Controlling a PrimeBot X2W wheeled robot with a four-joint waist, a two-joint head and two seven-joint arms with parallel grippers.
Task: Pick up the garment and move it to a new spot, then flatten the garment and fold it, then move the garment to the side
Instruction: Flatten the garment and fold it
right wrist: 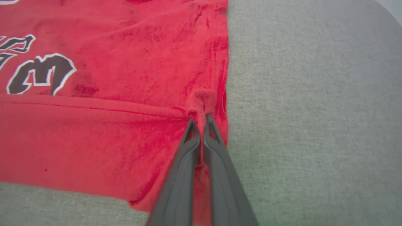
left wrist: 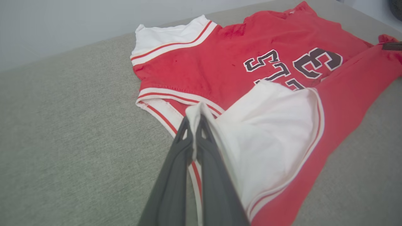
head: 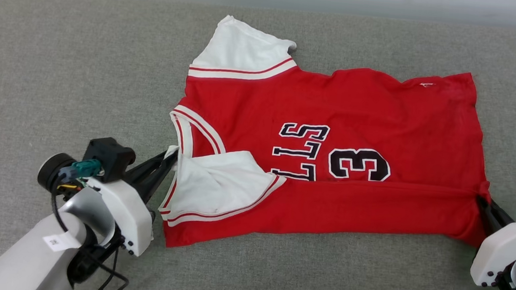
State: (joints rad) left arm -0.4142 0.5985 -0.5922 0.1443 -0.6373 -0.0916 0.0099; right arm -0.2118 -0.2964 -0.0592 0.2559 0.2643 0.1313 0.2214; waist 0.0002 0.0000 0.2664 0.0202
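Your garment [head: 334,123] lies spread on the grey cushion [head: 58,76], its near long side turned over as far as the printed 3 [head: 380,166]. Collar-side of the 3, your left gripper [head: 170,156] is clamped tight on the white sleeve [head: 217,179] edge. Hem-side, your right gripper [head: 483,198] pinches bunched red cloth. Moved and flattened, I'd say, with the first fold laid. More folding and the shift aside remain.

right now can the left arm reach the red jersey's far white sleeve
Probably not yet: the left gripper is shut on the red jersey's near white sleeve. Once released, the far white sleeve looks reachable over open grey cushion.
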